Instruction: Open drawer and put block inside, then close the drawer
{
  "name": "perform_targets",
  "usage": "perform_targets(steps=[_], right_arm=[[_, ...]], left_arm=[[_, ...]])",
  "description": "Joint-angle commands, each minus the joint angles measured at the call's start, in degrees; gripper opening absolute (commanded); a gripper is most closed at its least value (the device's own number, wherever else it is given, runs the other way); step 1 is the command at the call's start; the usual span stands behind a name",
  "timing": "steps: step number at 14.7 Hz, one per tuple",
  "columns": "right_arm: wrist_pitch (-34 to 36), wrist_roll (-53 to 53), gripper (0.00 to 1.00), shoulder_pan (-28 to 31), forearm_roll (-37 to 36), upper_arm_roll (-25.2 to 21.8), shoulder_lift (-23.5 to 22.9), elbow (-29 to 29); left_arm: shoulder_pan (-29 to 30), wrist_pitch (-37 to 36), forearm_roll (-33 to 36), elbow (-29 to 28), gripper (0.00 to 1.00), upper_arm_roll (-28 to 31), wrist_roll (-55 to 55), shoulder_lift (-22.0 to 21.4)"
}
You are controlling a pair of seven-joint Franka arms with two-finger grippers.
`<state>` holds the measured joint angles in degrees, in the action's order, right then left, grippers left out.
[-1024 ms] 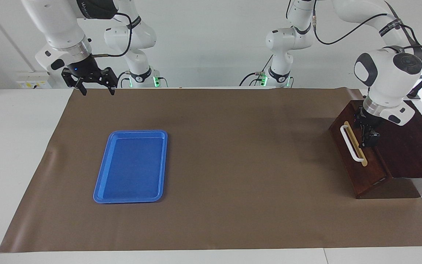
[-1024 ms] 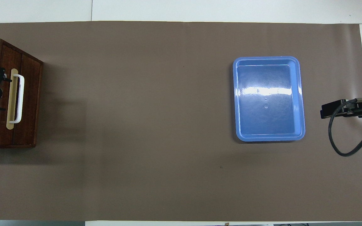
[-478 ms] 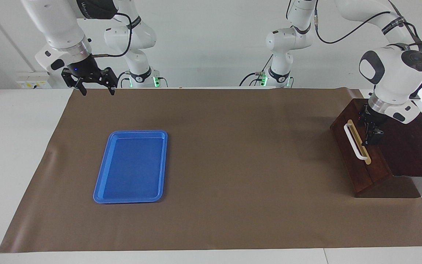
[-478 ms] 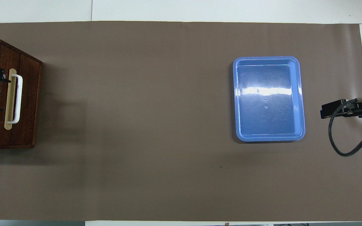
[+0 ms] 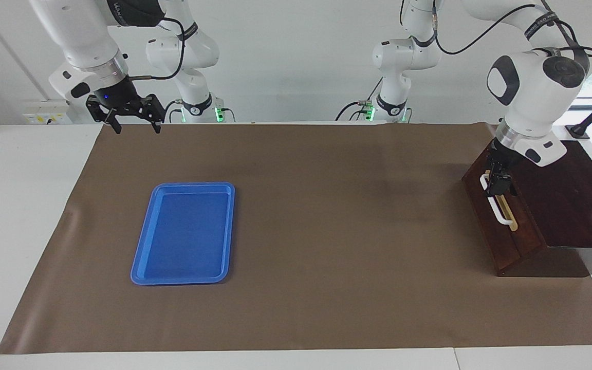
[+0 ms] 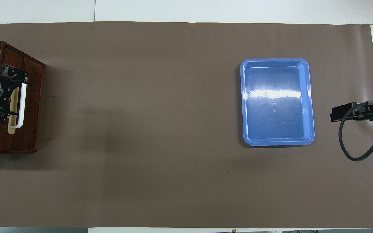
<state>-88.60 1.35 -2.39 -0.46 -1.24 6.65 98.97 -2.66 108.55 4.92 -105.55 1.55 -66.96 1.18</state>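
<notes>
Facing view: the drawer (image 5: pixel 501 226) sits closed at the left arm's end of the worktop (image 5: pixel 327 231), left gripper (image 5: pixel 496 186) at its white handle (image 5: pixel 496 208), fingers apart. The right gripper (image 5: pixel 134 126) waits, fingers apart.

Overhead view: the blue tray (image 6: pixel 277 102) holds nothing; the block is not visible.

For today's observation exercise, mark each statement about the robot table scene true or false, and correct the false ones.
1. The drawer is shut. True.
2. The left gripper is at the white handle. True.
3. A yellow block lies in the blue tray. False: the tray is empty, and no block shows in either view.
4. The right gripper holds the tray. False: it hangs open and empty over the mat's edge by its own base, waiting.
5. The tray lies at the left arm's end. False: at the right arm's end.
</notes>
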Motion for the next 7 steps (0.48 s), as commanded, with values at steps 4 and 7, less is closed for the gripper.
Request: perform_targets(steps=[4, 7], right_arm=[[0.35, -1.44, 1.00, 0.98, -0.86, 0.71, 1.17, 1.13], [0.27, -1.44, 1.00, 0.98, -0.86, 0.71, 1.17, 1.13]], left_arm=[[-4.38, -10.71, -1.14, 3.85, 1.00, 0.56, 12.08, -2.85], [-4.29, -16.78, -4.12, 7.02, 1.00, 0.65, 25.08, -2.85]])
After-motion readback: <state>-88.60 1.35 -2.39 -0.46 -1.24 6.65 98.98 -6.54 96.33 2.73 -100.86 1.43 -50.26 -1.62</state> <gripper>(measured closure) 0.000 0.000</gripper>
